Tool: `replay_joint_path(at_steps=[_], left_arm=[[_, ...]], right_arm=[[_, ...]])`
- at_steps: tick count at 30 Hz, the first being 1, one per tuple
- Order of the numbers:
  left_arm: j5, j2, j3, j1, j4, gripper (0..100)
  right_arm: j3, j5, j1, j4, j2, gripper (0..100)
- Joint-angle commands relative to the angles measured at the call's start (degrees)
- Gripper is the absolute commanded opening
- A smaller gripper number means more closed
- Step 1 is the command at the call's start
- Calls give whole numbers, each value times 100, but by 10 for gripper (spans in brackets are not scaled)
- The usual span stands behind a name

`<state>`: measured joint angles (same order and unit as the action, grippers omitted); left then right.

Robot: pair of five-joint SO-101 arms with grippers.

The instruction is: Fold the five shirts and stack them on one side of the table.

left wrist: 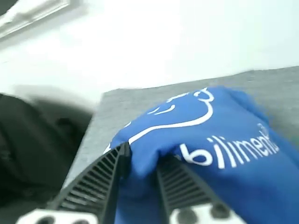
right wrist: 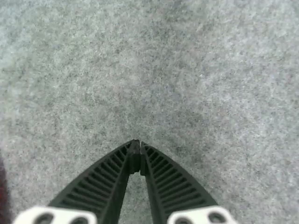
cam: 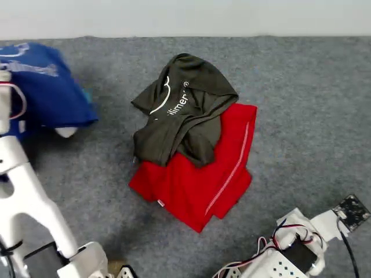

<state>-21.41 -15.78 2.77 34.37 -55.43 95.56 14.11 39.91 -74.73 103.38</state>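
Blue shirt far left, pinched in left gripper. Right gripper closed tight, empty, over grey mat near right.

Upper shirt on lower shirt

A wall, white, runs along the top of the frame; in the left wrist view a blurred dark shape lies at the left.
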Motion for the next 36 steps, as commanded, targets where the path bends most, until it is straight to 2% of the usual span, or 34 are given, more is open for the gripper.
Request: replay_joint_path(at_steps=[1, 8, 11, 13, 15, 20, 22, 26, 31, 36], left_arm=[[-211, -396, -251, 237, 501, 12], [-475, -396, -1138, 457, 993, 36], [-853, -422, -1209, 554, 686, 164], [-800, -457, -1209, 677, 580, 246], [-668, -457, -1138, 765, 580, 286], [-686, -457, -690, 826, 492, 289], [-686, -457, -444, 765, 220, 289], [-695, -457, -48, 149, -844, 290], [-712, -396, -40, -1284, -2127, 291], [-800, -387, -57, -2796, -2629, 291]], right_arm=[[88, 53, 84, -22, 40, 13], [88, 53, 84, -22, 40, 13], [88, 53, 84, -22, 40, 13], [88, 53, 84, -22, 40, 13], [88, 53, 84, -22, 40, 13], [88, 53, 84, -22, 40, 13], [88, 53, 84, -22, 40, 13], [88, 53, 84, -22, 40, 13], [88, 53, 84, -22, 40, 13], [88, 53, 84, -22, 40, 13]])
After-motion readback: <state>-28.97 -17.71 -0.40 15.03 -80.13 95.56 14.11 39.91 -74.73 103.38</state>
